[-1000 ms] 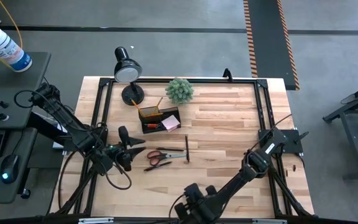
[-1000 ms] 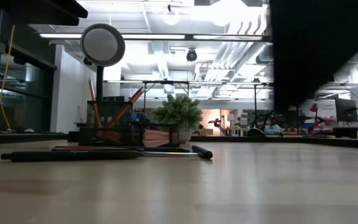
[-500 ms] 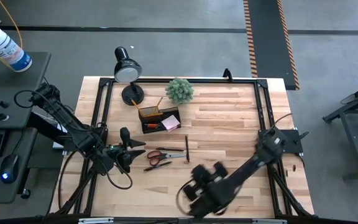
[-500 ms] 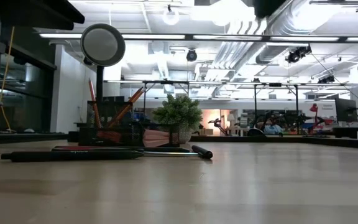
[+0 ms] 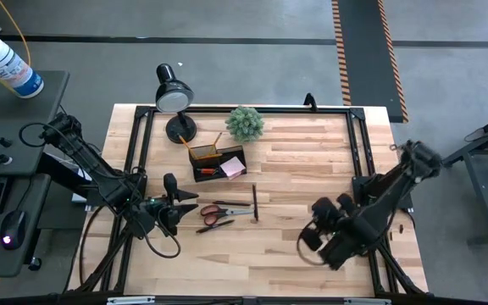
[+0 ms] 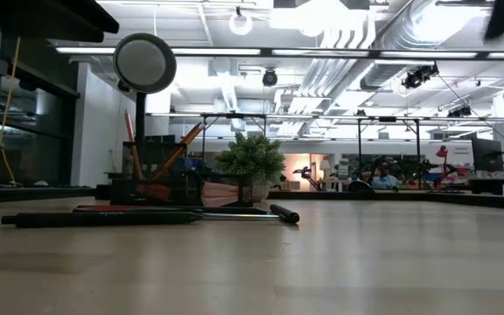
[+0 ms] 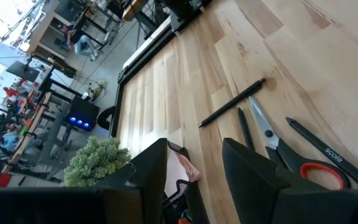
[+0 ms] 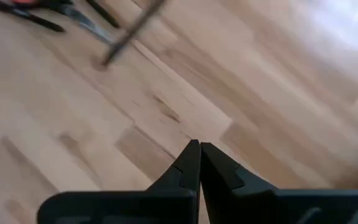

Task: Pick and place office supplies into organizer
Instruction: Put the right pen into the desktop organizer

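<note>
High view. Left gripper (image 5: 179,206) hovers well above the desk's (image 5: 312,152) left side, fingers partly open and pointed at the scissors (image 5: 216,213), just beside their orange handles; nothing is held. That pose reads as idle. A black pen (image 5: 255,203) lies just past the scissor blades. The organizer (image 5: 219,163) stands behind them, near the lamp (image 5: 173,95) and plant (image 5: 245,123), with pencils and a pink notepad (image 5: 233,168) already in its compartments. Right gripper (image 5: 322,227) hangs over bare wood, well apart from the supplies, likely kept clear of the left arm's working space.

Low view. Only the right gripper just in view, at the top right corner. Pen and scissors lie flat in a line on the desk, organizer (image 6: 160,185) behind them with pencils leaning out, so loose items are not yet stowed.

Left wrist view. The two fingers (image 7: 250,177) stand partly open, empty. Scissors (image 7: 294,158) lie just beyond them, the pen (image 7: 232,103) farther off, notepad (image 7: 182,167) in the organizer.

Right wrist view. Fingertips (image 8: 199,163) pressed together, holding nothing, above bare wood. Scissors (image 8: 36,11) far off at the edge.
</note>
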